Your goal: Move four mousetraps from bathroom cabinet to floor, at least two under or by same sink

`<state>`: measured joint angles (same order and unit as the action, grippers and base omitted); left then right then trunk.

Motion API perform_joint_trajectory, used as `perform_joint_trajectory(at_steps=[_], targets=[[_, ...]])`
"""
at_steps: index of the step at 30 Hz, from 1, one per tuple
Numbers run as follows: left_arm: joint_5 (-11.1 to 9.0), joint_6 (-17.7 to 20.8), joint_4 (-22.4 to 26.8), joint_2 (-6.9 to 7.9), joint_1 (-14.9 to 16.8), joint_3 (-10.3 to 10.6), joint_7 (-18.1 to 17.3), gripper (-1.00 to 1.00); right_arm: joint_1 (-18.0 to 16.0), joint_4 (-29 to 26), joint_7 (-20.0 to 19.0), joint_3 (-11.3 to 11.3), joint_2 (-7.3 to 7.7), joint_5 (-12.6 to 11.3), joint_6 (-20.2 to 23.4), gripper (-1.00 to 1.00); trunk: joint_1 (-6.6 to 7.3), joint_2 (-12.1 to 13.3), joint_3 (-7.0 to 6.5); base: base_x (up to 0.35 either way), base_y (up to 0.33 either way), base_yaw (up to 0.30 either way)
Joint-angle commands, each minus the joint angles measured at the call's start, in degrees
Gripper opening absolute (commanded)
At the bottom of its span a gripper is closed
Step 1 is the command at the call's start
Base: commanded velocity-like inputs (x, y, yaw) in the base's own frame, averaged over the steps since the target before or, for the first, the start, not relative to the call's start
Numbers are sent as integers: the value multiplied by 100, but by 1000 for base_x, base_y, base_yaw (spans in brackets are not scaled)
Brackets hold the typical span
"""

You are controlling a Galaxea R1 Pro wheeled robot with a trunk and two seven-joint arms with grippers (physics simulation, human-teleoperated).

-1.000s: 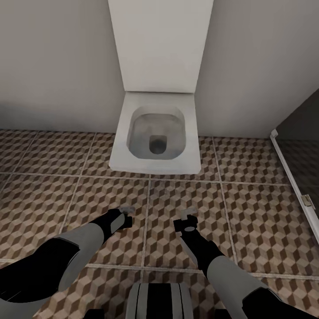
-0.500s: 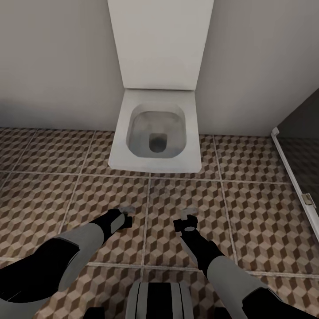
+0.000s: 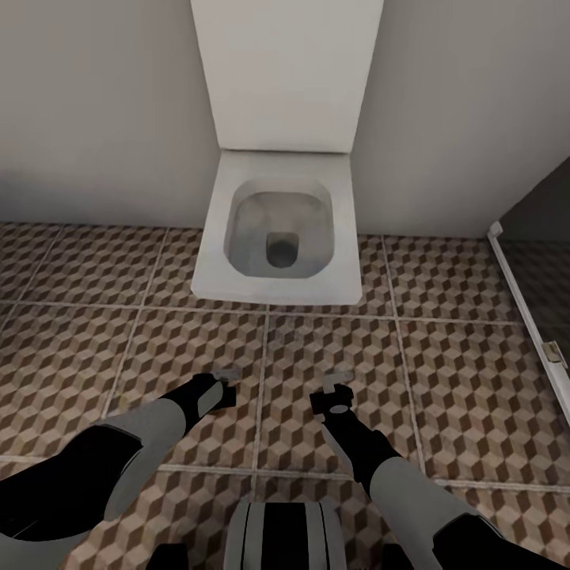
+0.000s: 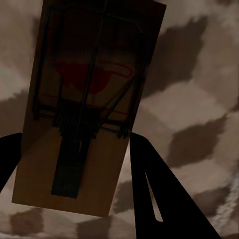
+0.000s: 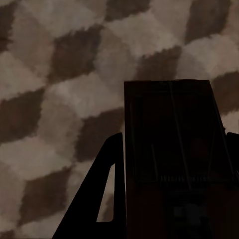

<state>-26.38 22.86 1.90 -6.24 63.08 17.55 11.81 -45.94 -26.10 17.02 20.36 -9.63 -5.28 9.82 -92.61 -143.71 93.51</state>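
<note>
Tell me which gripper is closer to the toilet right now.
Hard to call: the left gripper and the right gripper sit about level over the bathroom floor, flanking the toilet centreline. Each holds a mousetrap.

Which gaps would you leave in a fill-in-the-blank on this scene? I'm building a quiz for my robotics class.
1. The white fixture against the wall ahead is a ____.
2. The left gripper holds a ____ whose board bears a red mark.
3. The floor tiles carry a brown-and-beige ____ pattern.
4. The right gripper holds its mousetrap above the ____.

Missing words: toilet; mousetrap; cube; floor
</note>
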Motion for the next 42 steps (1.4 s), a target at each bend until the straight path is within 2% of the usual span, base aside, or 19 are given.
perform_joint_trajectory(at_steps=[1, 20, 42], targets=[[-42, 35, 12, 0, 1, 47, 15, -100, -3, -9, 39, 47, 5, -61, 28, -100, 1, -1, 12, 0, 0, 0], [-42, 35, 12, 0, 1, 47, 15, -100, -3, -9, 39, 47, 5, -61, 28, -100, 1, -1, 174, 0, 0, 0], [-37, 18, 12, -1, -2, 47, 15, -100, -3, -9, 39, 54, 0, -50, -12, -100, 1, -1, 187, 31, 0, 0]])
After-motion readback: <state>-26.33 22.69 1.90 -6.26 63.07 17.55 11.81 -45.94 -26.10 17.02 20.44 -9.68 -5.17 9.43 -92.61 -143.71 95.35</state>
